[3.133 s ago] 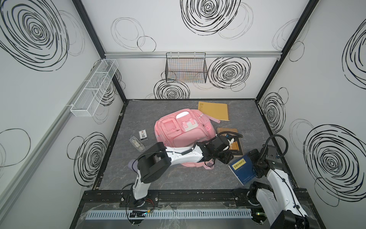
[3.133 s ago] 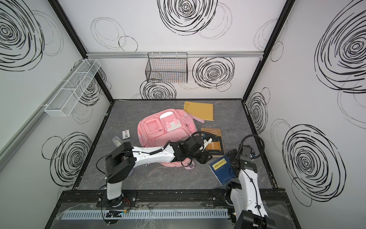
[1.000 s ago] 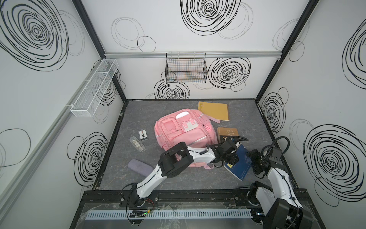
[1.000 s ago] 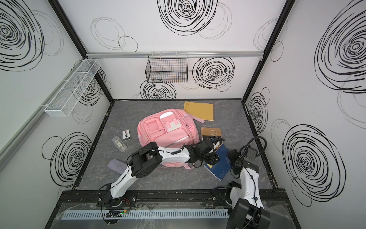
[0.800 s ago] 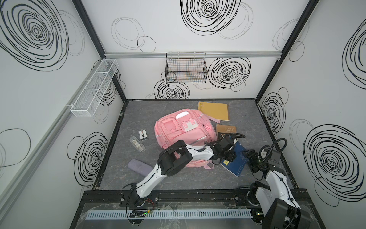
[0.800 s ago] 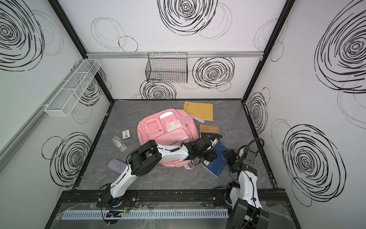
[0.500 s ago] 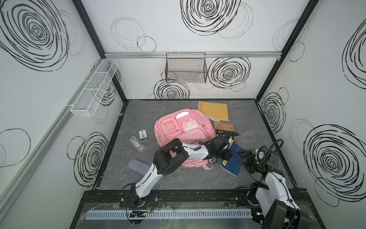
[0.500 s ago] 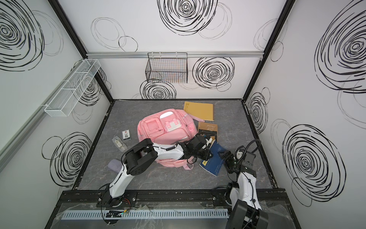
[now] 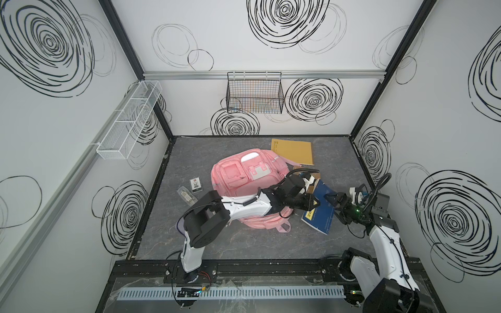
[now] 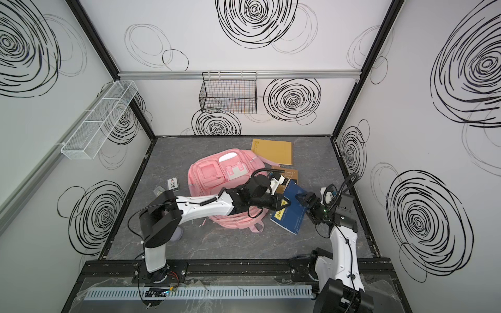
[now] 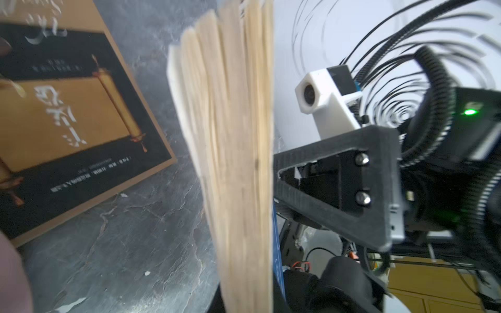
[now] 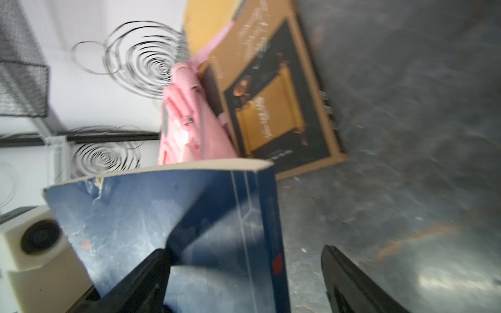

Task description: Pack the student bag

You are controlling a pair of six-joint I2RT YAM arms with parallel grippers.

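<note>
The pink student bag (image 9: 244, 176) (image 10: 217, 173) lies flat in the middle of the grey floor, pockets up. A blue book (image 9: 322, 214) (image 10: 291, 216) stands tilted just right of it. My left gripper (image 9: 311, 207) (image 10: 282, 206) reaches across the bag and is shut on the book's edge. The cream page block (image 11: 235, 162) runs out from between its jaws. My right gripper (image 9: 334, 202) (image 12: 246, 271) is open and straddles the book's spine side (image 12: 176, 216). One finger rests against the cover and the other stands apart from it.
A brown-covered book (image 9: 311, 173) (image 11: 67, 116) lies flat behind the blue one, against the bag. A yellow envelope (image 9: 294, 151) lies at the back. An ID card (image 9: 196, 184) and a clear pouch (image 9: 185, 195) lie left of the bag. On the walls hang a wire basket (image 9: 254, 94) and a mesh shelf (image 9: 130, 119).
The blue book has travelled from the front right toward the bag. My left gripper has shut on its edge. My right gripper's jaws have narrowed slightly around it.
</note>
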